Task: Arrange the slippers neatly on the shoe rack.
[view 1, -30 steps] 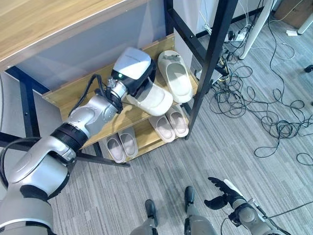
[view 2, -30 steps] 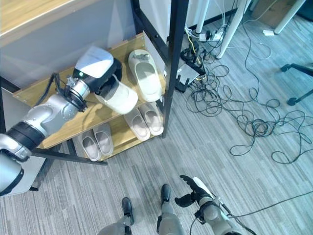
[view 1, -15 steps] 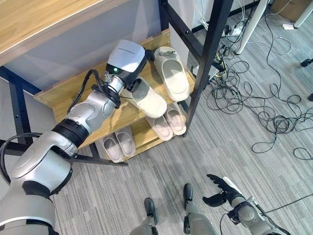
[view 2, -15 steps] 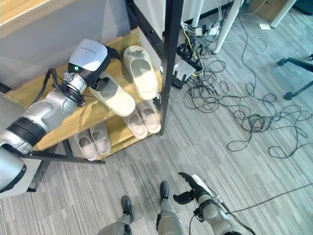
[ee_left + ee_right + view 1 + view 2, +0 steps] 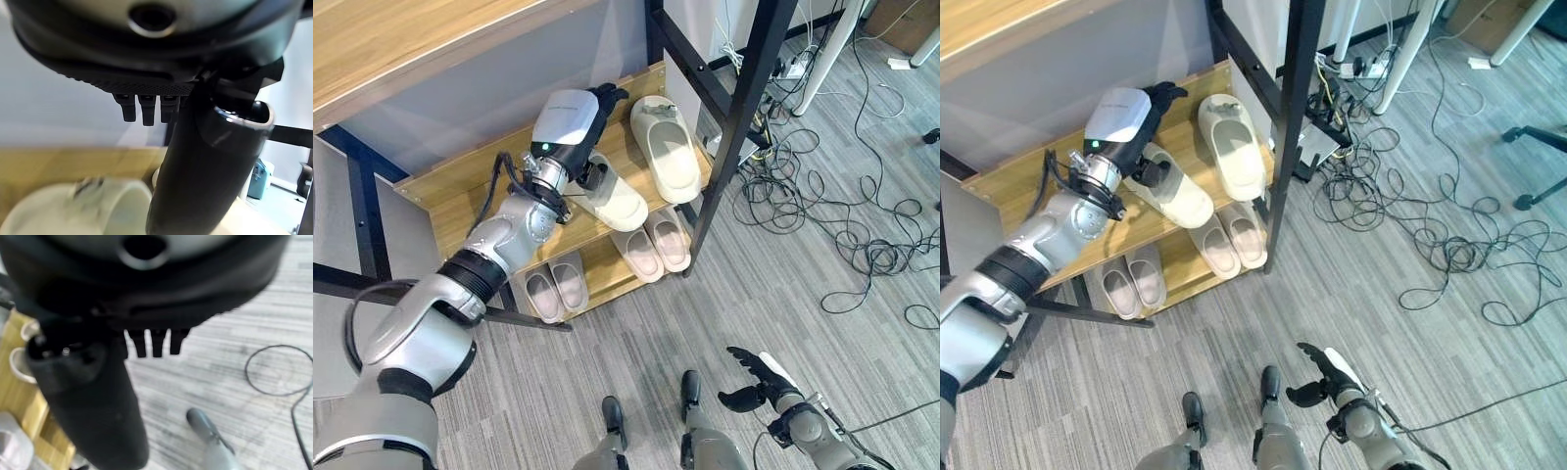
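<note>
Mostly, the task looks close to done. In the left eye view, two cream slippers lie on the shoe rack's (image 5: 440, 191) upper shelf — the angled slipper (image 5: 612, 199) under my left robot hand (image 5: 604, 98), fingers straight, and its mate (image 5: 666, 149) straighter beside it. Squaring them remains. The right eye view shows my right robot hand (image 5: 1324, 377) idle, fingers relaxed, above the floor.

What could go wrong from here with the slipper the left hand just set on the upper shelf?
1. The slipper lies at an angle to its mate, its heel near the front edge of the shelf; a knock might tip it off.
2. The left hand, fingers straight, sits right over the slipper's toe; pulling back carelessly could drag or turn it.
3. The black post stands near the mate, so a sideways swing risks a bump.
</note>
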You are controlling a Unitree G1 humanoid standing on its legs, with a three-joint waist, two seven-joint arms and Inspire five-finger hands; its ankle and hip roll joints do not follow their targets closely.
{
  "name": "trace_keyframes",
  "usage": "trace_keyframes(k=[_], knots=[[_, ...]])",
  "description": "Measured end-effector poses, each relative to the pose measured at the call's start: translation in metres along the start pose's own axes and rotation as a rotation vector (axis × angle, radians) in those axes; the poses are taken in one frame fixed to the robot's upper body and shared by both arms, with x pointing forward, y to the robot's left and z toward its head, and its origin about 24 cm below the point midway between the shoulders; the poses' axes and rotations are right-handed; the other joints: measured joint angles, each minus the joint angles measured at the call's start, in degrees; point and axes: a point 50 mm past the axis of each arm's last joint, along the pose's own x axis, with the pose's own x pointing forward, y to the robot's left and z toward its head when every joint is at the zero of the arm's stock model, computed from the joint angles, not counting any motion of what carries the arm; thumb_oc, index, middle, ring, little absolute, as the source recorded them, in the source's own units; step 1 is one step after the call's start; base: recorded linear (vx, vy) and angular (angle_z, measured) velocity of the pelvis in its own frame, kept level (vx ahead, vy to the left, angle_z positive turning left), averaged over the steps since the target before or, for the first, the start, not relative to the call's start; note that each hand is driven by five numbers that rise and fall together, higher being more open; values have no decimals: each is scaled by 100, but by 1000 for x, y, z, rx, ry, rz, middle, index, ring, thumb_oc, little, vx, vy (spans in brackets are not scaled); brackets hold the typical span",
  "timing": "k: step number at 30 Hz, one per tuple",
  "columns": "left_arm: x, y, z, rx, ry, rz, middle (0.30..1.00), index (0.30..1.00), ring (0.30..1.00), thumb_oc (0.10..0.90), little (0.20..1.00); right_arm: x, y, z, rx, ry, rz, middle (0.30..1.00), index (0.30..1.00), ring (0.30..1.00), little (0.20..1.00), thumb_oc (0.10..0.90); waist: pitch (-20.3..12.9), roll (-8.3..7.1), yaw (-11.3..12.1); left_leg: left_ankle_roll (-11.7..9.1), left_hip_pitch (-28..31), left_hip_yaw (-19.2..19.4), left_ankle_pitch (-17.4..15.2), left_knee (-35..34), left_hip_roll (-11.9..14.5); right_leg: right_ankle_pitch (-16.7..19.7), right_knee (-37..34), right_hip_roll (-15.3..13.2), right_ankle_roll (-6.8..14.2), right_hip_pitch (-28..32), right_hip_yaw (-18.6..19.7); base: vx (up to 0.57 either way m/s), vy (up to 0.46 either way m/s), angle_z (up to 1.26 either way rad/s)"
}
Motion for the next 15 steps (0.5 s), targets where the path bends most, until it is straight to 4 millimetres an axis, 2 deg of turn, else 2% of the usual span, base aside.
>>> trace_keyframes(k=[2, 3, 4, 5, 6, 7, 8, 9, 10, 11, 15], knots=[[-21, -33, 4, -161, 48, -54, 900, 900, 900, 800, 900, 0, 1, 1, 0, -5, 0, 900, 900, 900, 900, 800, 30, -42, 71, 3, -16, -72, 19, 0, 1, 1, 0, -2, -1, 6, -51, -118, -27, 10], [-25, -35, 10, -230, 46, -37, 900, 900, 900, 800, 900, 0, 1, 2, -2, -7, 0, 900, 900, 900, 900, 800, 61, -69, 143, 0, -20, -82, 24, 4, 2, 5, 0, -1, -4, 11, -62, -108, -26, 10], [-44, -36, 15, -506, 98, 46, 900, 900, 900, 800, 900, 0, -1, 4, 8, -18, -12, 900, 900, 900, 900, 800, 146, -78, 154, 0, 5, -125, 24, 38, -3, 4, 1, -12, -3, 77, -86, -59, -16, 8], [-84, -46, 22, -899, 181, 162, 900, 900, 900, 800, 900, -3, 1, 5, 48, -25, -37, 900, 900, 900, 900, 800, 275, -152, 166, -83, 186, -149, 76, 45, -2, 2, 0, -26, 0, 263, -87, -69, 2, 25], [-89, -50, 21, -956, 186, 138, 900, 900, 900, 800, 900, -5, 0, 1, 54, -12, -54, 900, 900, 900, 900, 800, 296, -149, 303, -94, 221, -196, 83, 47, 2, -48, -3, -25, 62, 347, -146, -72, -8, 18], [-108, -48, 14, -1135, 254, 201, 900, 900, 900, 800, 900, -6, 1, 0, 65, -7, -60, 900, 900, 900, 900, 800, 295, -122, 374, -92, 182, -210, 81, 39, 2, -71, -4, -23, 97, 302, -163, -84, -17, 16], [-122, -52, 13, -1191, 286, 218, 900, 900, 900, 800, 900, -11, 5, -7, 64, 15, -51, 900, 900, 900, 900, 800, 290, -114, 430, -92, 185, -209, 82, 38, 13, -70, -6, -18, 95, 302, -141, -38, -15, 3], [-136, -51, 3, -1245, 329, 240, 900, 900, 900, 800, 900, -16, 9, -16, 37, 41, -33, 900, 900, 900, 900, 800, 278, -96, 473, -92, 182, -222, 82, 38, 32, -62, -6, 2, 85, 308, -158, -15, -20, 4], [-134, -51, -8, -1233, 361, 237, 900, 900, 900, 800, 900, -17, 8, -18, 25, 47, -33, 900, 900, 900, 900, 800, 272, -87, 448, -90, 179, -232, 80, 37, 30, -44, -7, -3, 89, 306, -151, 5, -16, 4], [-130, -52, -10, -1216, 363, 223, 900, 900, 900, 800, 900, -18, 8, -18, 21, 49, -32, 900, 900, 900, 900, 800, 268, -81, 449, -90, 179, -260, 80, 37, 28, -35, -7, -5, 85, 307, -157, 0, 0, 0], [-116, -50, -8, -1200, 334, 209, 900, 900, 900, 800, 900, -17, 9, -17, 3, 48, -28, 900, 900, 900, 900, 800, 242, -42, 440, -65, 158, -293, 98, 37, 27, -15, -7, -5, 59, 304, -212, 4, -2, 4]])
